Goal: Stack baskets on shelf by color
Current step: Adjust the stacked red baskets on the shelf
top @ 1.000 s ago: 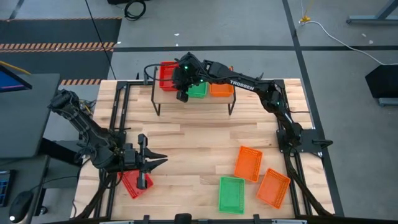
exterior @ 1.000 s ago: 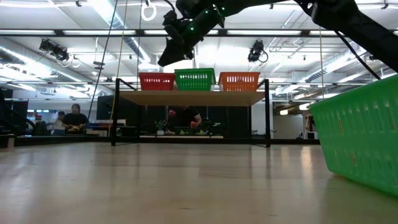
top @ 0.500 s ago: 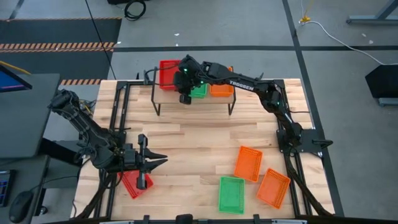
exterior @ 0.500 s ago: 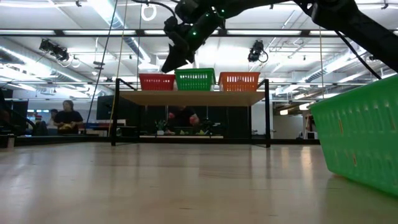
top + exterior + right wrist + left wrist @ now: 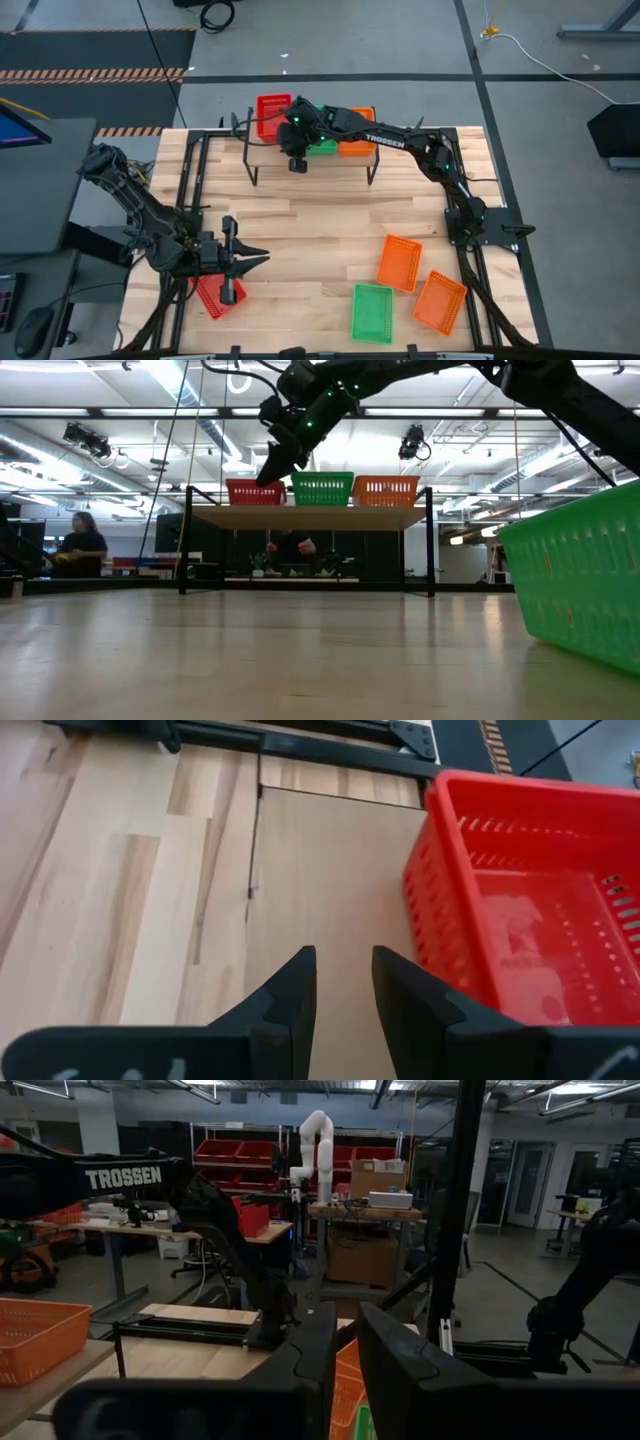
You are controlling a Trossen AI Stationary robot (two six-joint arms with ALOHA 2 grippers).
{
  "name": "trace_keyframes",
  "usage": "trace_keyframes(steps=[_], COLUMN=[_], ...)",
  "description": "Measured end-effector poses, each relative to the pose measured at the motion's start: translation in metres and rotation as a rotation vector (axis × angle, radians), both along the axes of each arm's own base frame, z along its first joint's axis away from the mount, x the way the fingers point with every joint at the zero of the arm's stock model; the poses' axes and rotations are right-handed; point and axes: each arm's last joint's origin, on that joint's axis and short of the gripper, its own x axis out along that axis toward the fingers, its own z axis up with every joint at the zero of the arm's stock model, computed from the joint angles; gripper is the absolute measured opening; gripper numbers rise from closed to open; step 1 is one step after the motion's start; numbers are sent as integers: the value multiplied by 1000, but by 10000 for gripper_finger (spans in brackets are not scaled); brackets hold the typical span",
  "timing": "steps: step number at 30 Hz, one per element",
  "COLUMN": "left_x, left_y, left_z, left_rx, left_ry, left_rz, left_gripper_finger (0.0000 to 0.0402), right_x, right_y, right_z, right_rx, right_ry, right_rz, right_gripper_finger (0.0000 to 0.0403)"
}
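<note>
The shelf (image 5: 262, 160) stands at the table's far edge and carries a red basket (image 5: 271, 112), a green basket (image 5: 323, 147) and an orange basket (image 5: 356, 143) side by side. My right gripper (image 5: 297, 163) (image 5: 343, 982) hovers over the shelf's bare near-left part (image 5: 330, 870), beside the red basket (image 5: 530, 920), its fingers narrowly open and empty. In the low view it (image 5: 268, 472) hangs in front of the red basket (image 5: 256, 492). My left gripper (image 5: 262, 259) waits shut at the near left, above another red basket (image 5: 213, 297) lying on the table.
Two orange baskets (image 5: 399, 262) (image 5: 440, 301) and a green basket (image 5: 371, 312) lie on the table's near right; the green one (image 5: 585, 585) fills the low view's right side. Bare slats lie between the shelf and these baskets. People stand in the room behind.
My right gripper has moved from above the red and green baskets toward the table's near edge and down, and now sits lower, over the shelf's near-left part. The left arm has kept still.
</note>
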Motion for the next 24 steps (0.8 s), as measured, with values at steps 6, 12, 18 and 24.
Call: trace_keyframes(steps=[6,12,18,24], left_x=[0,0,0,0], left_y=[0,0,0,0], left_z=[0,0,0,0], left_rx=[-1,0,0,-1], left_ry=[0,0,0,0], left_rz=[0,0,0,0], left_gripper_finger=[52,52,52,53], right_x=[3,5,5,-1], right_y=[9,16,15,-1], right_z=[0,16,36,34], right_rx=[-39,-136,-270,-297], right_ry=[3,-49,-94,-60], right_rz=[51,62,43,44], right_gripper_finger=[101,99,100,104])
